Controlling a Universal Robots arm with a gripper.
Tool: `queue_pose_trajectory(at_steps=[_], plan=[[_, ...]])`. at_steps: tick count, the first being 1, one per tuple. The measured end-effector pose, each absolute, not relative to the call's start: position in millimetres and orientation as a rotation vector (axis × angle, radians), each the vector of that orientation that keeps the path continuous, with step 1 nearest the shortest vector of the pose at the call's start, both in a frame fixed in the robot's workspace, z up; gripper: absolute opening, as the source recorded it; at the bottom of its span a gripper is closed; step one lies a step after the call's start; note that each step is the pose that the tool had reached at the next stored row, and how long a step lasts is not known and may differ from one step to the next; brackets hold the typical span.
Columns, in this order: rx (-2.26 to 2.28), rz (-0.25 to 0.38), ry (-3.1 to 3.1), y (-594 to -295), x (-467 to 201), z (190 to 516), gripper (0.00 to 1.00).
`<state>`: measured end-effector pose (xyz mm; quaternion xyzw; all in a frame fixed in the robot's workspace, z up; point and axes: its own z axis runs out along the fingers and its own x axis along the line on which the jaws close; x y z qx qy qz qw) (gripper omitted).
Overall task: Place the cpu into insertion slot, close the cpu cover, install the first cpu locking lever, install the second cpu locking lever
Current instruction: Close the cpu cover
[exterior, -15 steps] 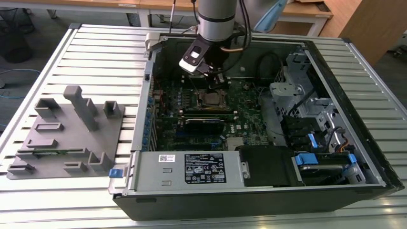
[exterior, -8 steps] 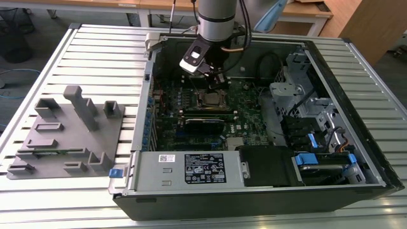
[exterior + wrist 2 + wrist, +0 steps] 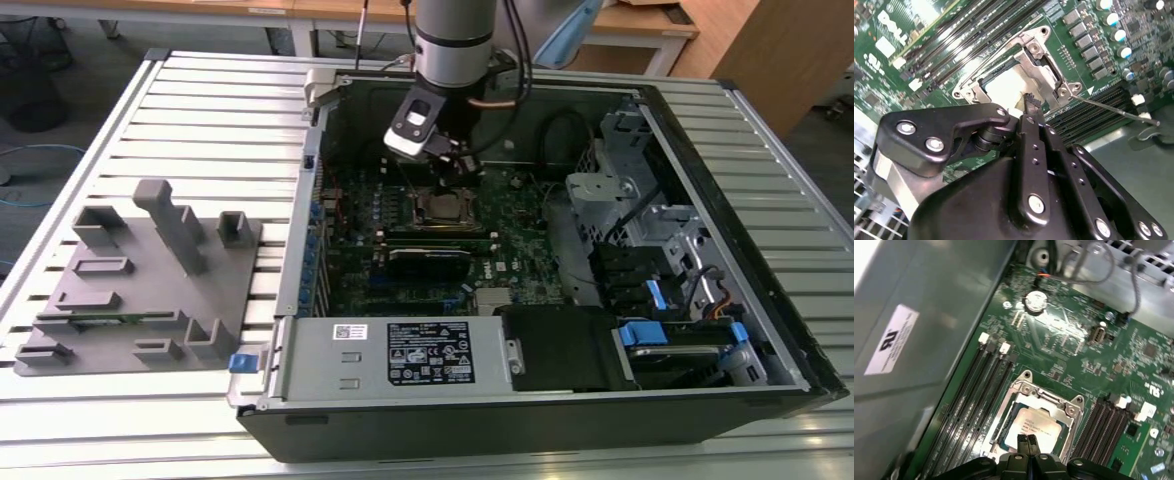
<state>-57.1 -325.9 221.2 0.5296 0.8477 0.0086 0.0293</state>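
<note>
**Tips of the gripper (image 3: 1028, 441) at the seated cpu (image 3: 1036, 422)**

Fingers (image 3: 1023, 442) pressed together, nothing visible between them; the cpu lies in the insertion slot (image 3: 447, 210), framed by the cpu cover (image 3: 1046, 399); the gripper's own body hides the cpu's near edge, so contact cannot be judged.

Table: I'm watching a slatted, silvery metal table (image 3: 200, 110) in the exterior view, its ribs running roughly from 9 o'clock to 3 o'clock.
Computer case: I'm seeing an open black computer case (image 3: 400, 440) lying on its side on the slats, filling the middle and reaching toward 3 o'clock.
Grey fixture: I'm seeing a grey moulded fixture (image 3: 127, 300) sitting flat at about 8 o'clock, just beside the case, its posts standing upright.
</note>
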Motion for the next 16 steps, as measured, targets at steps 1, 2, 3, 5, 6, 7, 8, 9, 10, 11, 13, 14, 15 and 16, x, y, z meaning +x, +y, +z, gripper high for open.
queue_pose_trajectory(at_steps=[1,2,3,5,6,7,8,9,10,11,13,14,15,16], plan=[[1.609,0.027,2.63,-325.9,-57.1,221.2,0.1],[1.585,0.028,2.645,-325.9,-57.1,221.0,0.1],[1.561,0.029,2.659,-325.9,-57.1,221.0,0.1],[1.513,0.031,2.687,-325.9,-57.1,220.8,0.1],[1.489,0.031,2.7,-325.9,-57.1,220.7,0.1],[1.463,0.032,2.715,-325.9,-57.1,220.6,0.1],[1.438,0.033,2.728,-325.9,-57.1,220.5,0.1],[1.414,0.034,2.741,-325.9,-57.1,220.4,0.1],[1.389,0.035,2.754,-325.9,-57.1,220.3,0.1],[1.364,0.036,2.767,-325.9,-57.1,220.2,0.1],[1.315,0.037,2.791,-325.9,-57.1,220.0,0.1],[1.288,0.038,2.804,-325.9,-57.1,219.8,0.1],[1.263,0.039,2.815,-325.9,-57.1,219.8,0.1],[1.239,0.039,2.826,-325.9,-57.1,219.8,0.1]])
